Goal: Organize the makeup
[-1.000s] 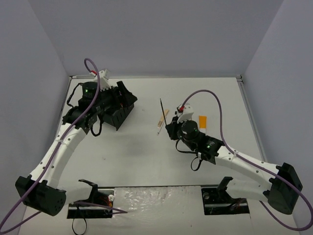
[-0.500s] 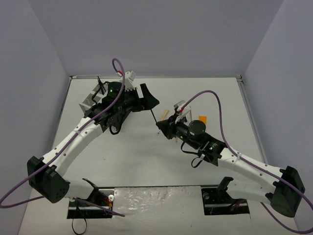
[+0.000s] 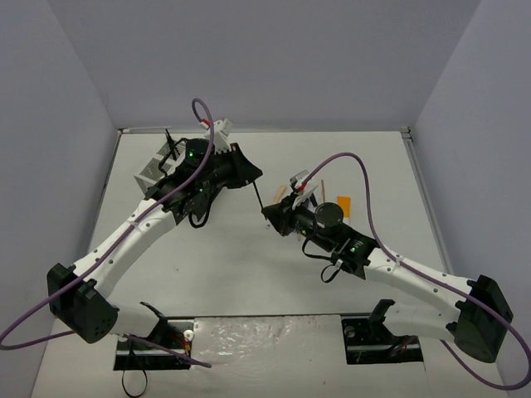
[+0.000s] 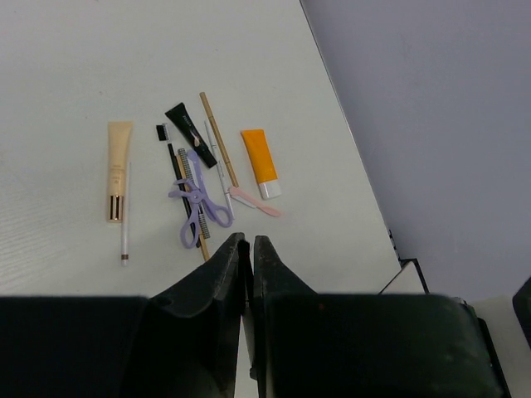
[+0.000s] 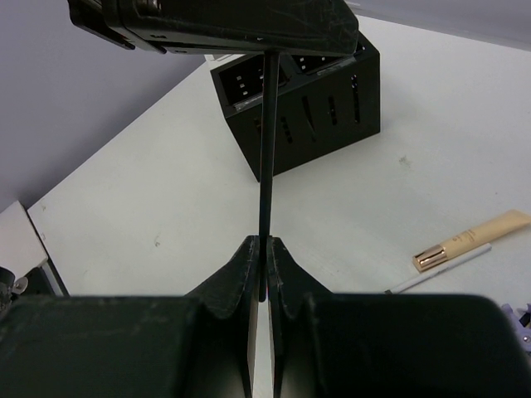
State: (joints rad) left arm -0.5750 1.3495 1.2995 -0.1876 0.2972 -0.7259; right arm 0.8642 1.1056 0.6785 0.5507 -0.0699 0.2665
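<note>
A thin black pencil (image 3: 259,196) hangs in the air over the middle of the table, held at both ends. My left gripper (image 3: 251,178) is shut on its upper end. My right gripper (image 3: 267,212) has its jaws tight against the lower end (image 5: 267,149). In the left wrist view the left gripper (image 4: 246,240) shows only a dark sliver in its slit. Below it on the table lies the rest of the makeup: a beige tube (image 4: 118,166), a white pencil (image 4: 126,224), a lilac looped piece (image 4: 199,207), a tan pencil (image 4: 217,137), a pink stick (image 4: 255,201) and an orange tube (image 4: 260,157).
A black mesh compartment box (image 5: 307,108) stands behind the pencil in the right wrist view. A white mesh box (image 3: 158,166) sits at the back left, partly under the left arm. The table's right edge and a grey wall (image 4: 431,124) lie close to the makeup pile.
</note>
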